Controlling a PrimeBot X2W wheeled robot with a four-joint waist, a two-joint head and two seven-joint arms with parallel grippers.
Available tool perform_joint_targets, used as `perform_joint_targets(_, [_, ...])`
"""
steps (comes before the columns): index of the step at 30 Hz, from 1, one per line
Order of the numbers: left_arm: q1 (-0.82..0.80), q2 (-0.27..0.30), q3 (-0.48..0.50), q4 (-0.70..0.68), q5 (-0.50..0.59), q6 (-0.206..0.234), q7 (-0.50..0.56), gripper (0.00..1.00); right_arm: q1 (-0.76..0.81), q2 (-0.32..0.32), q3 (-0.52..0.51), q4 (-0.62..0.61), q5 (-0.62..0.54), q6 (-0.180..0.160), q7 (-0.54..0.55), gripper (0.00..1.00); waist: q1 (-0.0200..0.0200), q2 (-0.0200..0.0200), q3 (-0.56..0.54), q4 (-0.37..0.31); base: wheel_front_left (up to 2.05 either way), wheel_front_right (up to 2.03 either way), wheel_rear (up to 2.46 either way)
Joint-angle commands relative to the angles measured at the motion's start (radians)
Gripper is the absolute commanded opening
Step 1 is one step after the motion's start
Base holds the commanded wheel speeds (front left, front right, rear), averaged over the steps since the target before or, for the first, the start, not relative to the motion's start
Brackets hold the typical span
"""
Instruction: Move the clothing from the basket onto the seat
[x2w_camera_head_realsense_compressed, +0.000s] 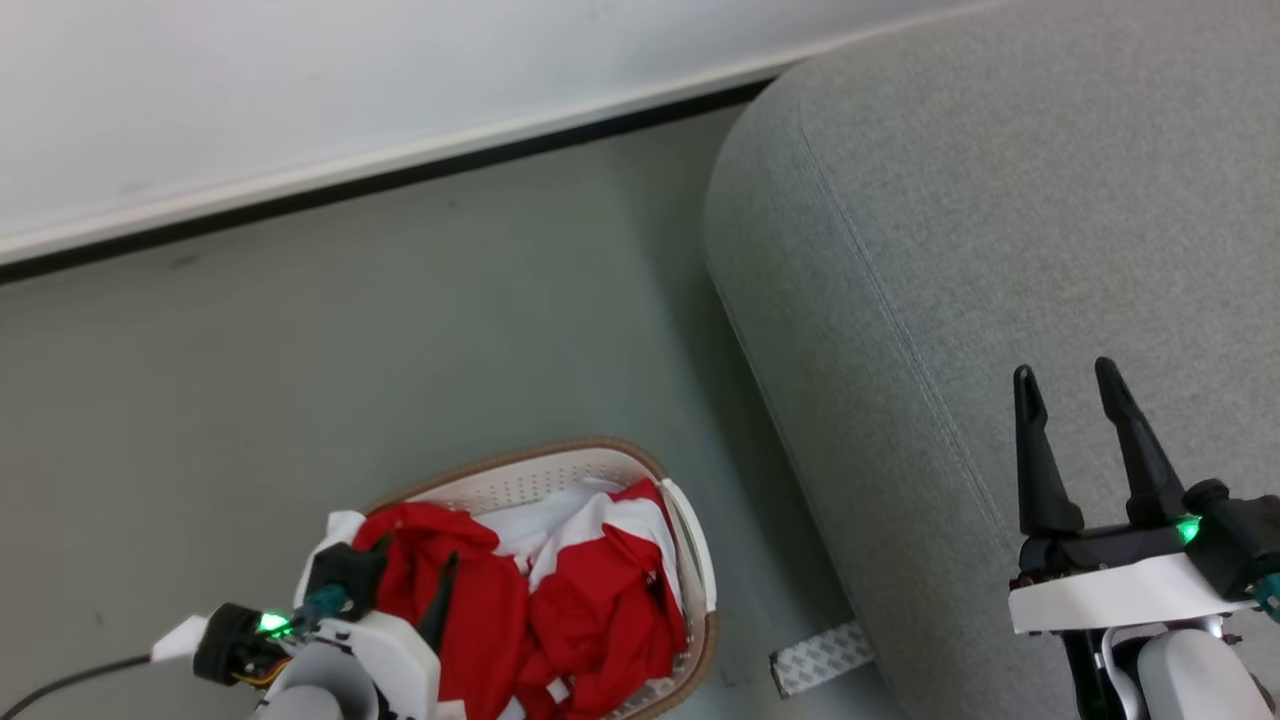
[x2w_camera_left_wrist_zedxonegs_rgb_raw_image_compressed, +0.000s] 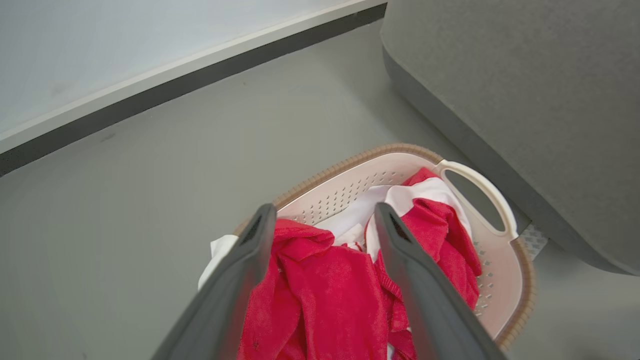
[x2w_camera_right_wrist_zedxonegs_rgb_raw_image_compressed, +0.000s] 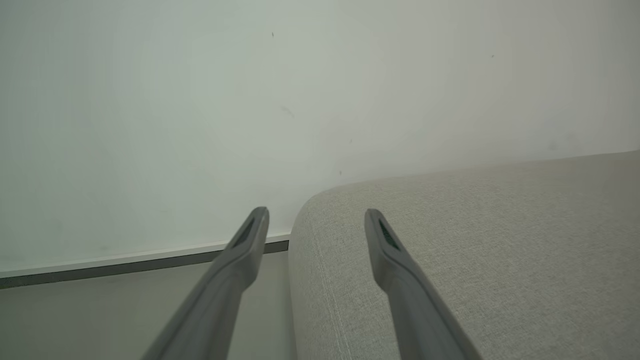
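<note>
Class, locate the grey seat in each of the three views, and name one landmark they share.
Head view: the seat fills the right side, beside the basket.
Left wrist view: seat at upper right, beyond the basket.
Right wrist view: seat at lower right.
Shared landmark: the dark skirting strip.

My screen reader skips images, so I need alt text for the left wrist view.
The open left pincer points down at soft red-and-white clothing heaped in an oval cream plastic basket with a brown rim. The basket stands on a grey floor beside a large grey upholstered seat.
</note>
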Motion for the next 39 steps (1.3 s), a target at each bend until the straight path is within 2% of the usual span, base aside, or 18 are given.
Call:
perform_joint_targets(1, [-0.026,0.009,-0.014,0.028,0.014,-0.002,0.013,1.0,-0.015,0.002,-0.005,-0.008,0.007,-0.002,0.0,1.0,-0.0001,-0.0001,0.033,-0.022,0.0,0.0,0.0])
perform_joint_targets(11, [-0.183,0.046,-0.176,0.285,-0.001,-0.006,0.156,1.0,-0.072,0.002,-0.01,-0.061,0.076,-0.002,0.0,1.0,-0.0001,-0.0001,0.154,-0.055,0.0,0.0,0.0])
perform_joint_targets(18, [-0.282,0.079,-0.271,0.409,0.0,-0.006,0.27,1.0,-0.106,0.002,0.001,-0.096,0.119,-0.002,0.0,1.0,-0.0001,-0.0001,0.237,-0.079,0.0,0.0,0.0])
perform_joint_targets(24, [-0.346,0.106,-0.339,0.452,0.027,-0.006,0.341,1.0,-0.127,0.002,0.021,-0.104,0.145,-0.002,0.0,1.0,-0.0001,-0.0001,0.298,-0.109,0.0,0.0,0.0])
perform_joint_targets(35, [-0.393,0.15,-0.415,0.48,0.004,-0.006,0.412,1.0,-0.153,0.002,0.055,-0.103,0.196,-0.002,0.0,1.0,-0.0001,-0.0001,0.382,-0.178,0.0,0.0,0.0])
perform_joint_targets(39, [-0.385,0.153,-0.459,0.487,-0.011,-0.007,0.423,1.0,-0.149,0.002,0.049,-0.108,0.201,-0.002,0.0,1.0,-0.0001,-0.0001,0.403,-0.18,0.0,0.0,0.0])
